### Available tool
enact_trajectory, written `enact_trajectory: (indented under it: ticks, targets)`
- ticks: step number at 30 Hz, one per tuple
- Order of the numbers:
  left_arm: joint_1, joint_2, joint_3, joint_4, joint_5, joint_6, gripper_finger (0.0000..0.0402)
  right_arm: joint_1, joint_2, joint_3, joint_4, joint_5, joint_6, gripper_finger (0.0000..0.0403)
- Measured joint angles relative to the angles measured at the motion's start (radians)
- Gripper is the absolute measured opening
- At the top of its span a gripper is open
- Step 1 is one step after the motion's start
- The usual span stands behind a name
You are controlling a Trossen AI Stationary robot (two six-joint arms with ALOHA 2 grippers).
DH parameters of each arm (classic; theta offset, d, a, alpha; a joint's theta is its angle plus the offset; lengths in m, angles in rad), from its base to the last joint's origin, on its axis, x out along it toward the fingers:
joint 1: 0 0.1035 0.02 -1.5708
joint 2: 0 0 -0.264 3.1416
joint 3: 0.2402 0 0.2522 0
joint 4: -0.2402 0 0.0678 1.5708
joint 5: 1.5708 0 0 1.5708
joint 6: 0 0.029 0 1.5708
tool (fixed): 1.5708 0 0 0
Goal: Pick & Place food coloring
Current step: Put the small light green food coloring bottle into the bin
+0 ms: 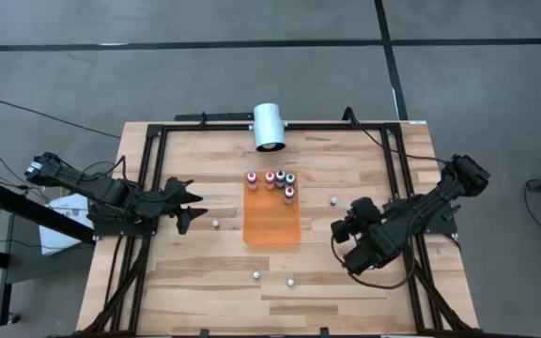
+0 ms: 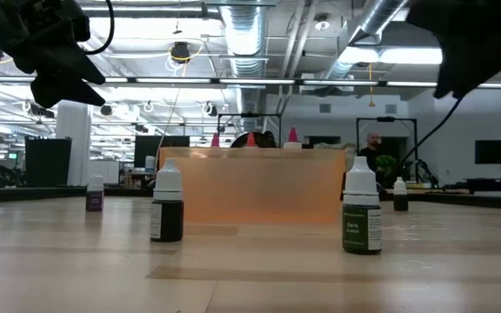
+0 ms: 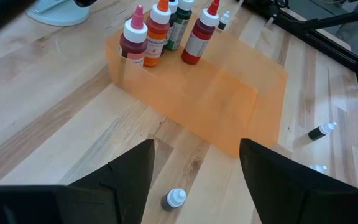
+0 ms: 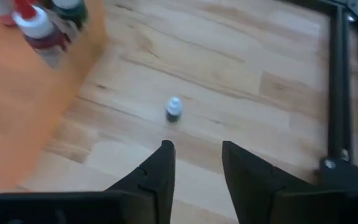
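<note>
The dark green bottle label reads "Dark Green".

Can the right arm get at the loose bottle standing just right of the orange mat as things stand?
Probably yes: the small bottle stands alone on bare wood ahead of the right gripper, whose fingers are apart and empty. The orange mat lies off to one side.

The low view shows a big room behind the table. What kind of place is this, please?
Probably an open-plan lab or industrial workshop, not a home. Exposed ducts and pipes run under the ceiling, monitors stand on distant desks where a person sits, and the wooden table carries a black metal frame with two robot arms.
</note>
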Motion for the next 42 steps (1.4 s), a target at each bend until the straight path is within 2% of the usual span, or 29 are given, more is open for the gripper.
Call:
enact_trajectory:
  ticks: [4,9,17,22,26,29,35,42]
  targets:
    - [0.000,0.000,0.000,0.000,0.000,-0.001,0.0229,0.008,0.000,-0.007,-0.047,-0.031,-0.003,0.0114]
    - [0.000,0.000,0.000,0.000,0.000,-0.001,0.0229,-0.036,-0.052,-0.007,-0.023,0.007,-0.136,0.0113]
    - [0.000,0.000,0.000,0.003,-0.005,-0.010,0.0229,-0.155,-0.174,-0.007,0.192,0.073,-0.559,0.0113]
    - [0.000,0.000,0.000,0.003,-0.004,-0.013,0.0229,-0.227,-0.194,-0.007,0.299,0.075,-0.767,0.0113]
    - [0.000,0.000,0.000,0.003,-0.001,-0.013,0.0229,-0.264,-0.197,-0.028,0.312,0.089,-0.793,0.0111]
    - [0.000,0.000,0.000,0.003,-0.001,-0.014,0.0229,-0.269,-0.226,-0.107,0.384,0.080,-0.777,0.0105]
    - [0.000,0.000,0.000,0.002,0.008,-0.035,0.0229,-0.259,-0.332,-0.276,0.606,0.074,-0.755,0.0087]
    - [0.000,0.000,0.000,-0.001,0.002,-0.033,0.0229,-0.269,-0.480,-0.389,0.651,0.087,-0.751,0.0080]
